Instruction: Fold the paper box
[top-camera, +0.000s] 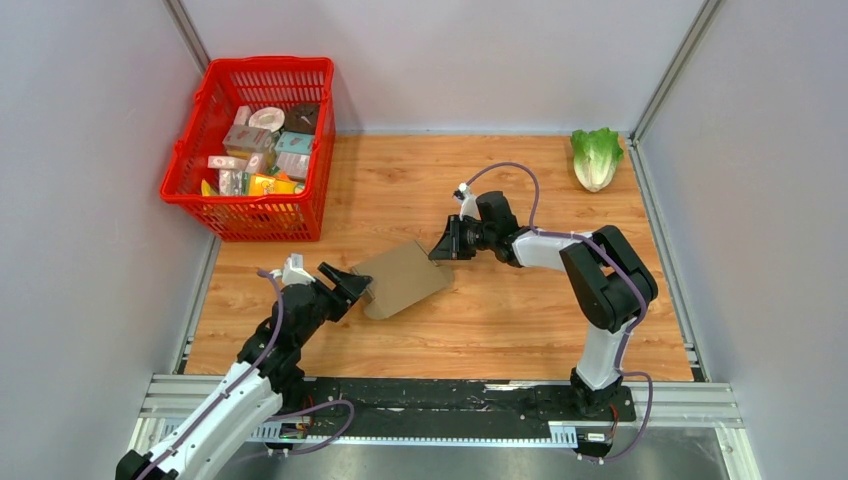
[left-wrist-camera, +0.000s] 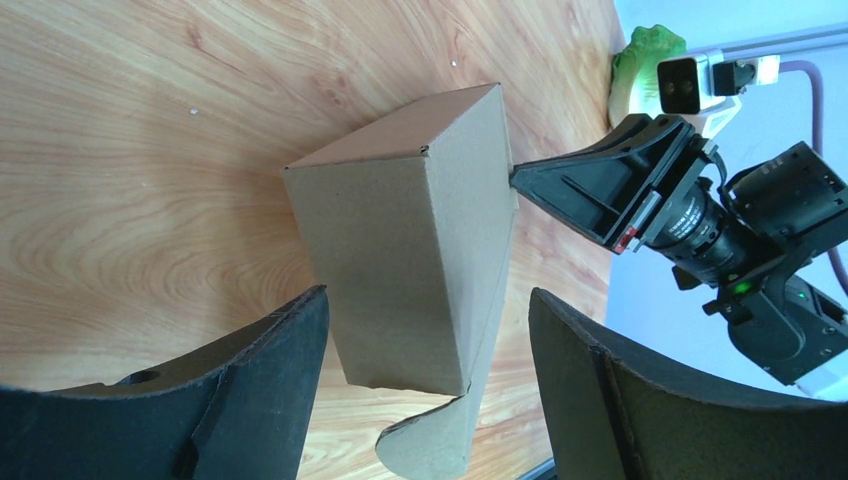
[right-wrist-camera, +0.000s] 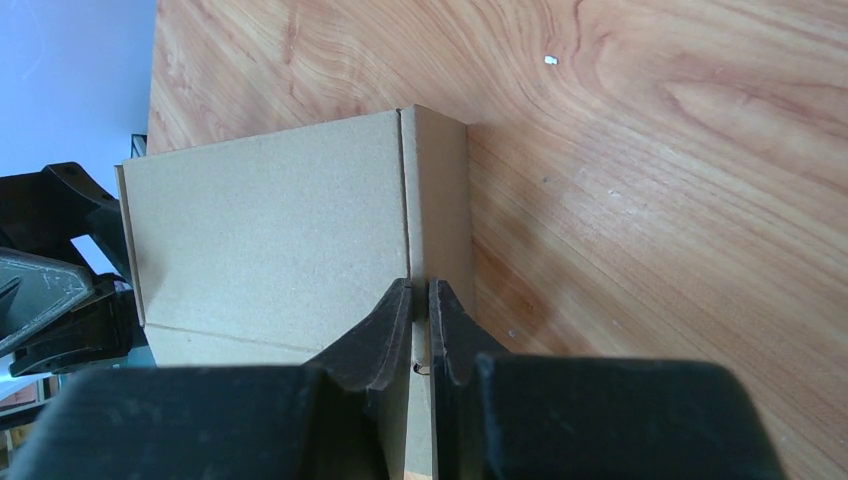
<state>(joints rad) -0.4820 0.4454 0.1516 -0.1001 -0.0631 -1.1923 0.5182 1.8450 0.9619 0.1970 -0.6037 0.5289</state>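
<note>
The paper box (top-camera: 405, 277) is plain brown cardboard, partly raised into shape, in the middle of the wooden table. My right gripper (top-camera: 443, 244) is shut on the box's far right edge, its fingers (right-wrist-camera: 395, 325) pinching a thin cardboard wall (right-wrist-camera: 420, 220). My left gripper (top-camera: 352, 284) is open at the box's near left end; its two fingers (left-wrist-camera: 270, 370) stand either side of the box (left-wrist-camera: 400, 250) without touching it. A rounded flap (left-wrist-camera: 435, 445) hangs loose at that end.
A red basket (top-camera: 222, 210) with several small printed packages stands at the back left. A lettuce (top-camera: 597, 156) lies at the back right corner. Grey walls close in the table on three sides.
</note>
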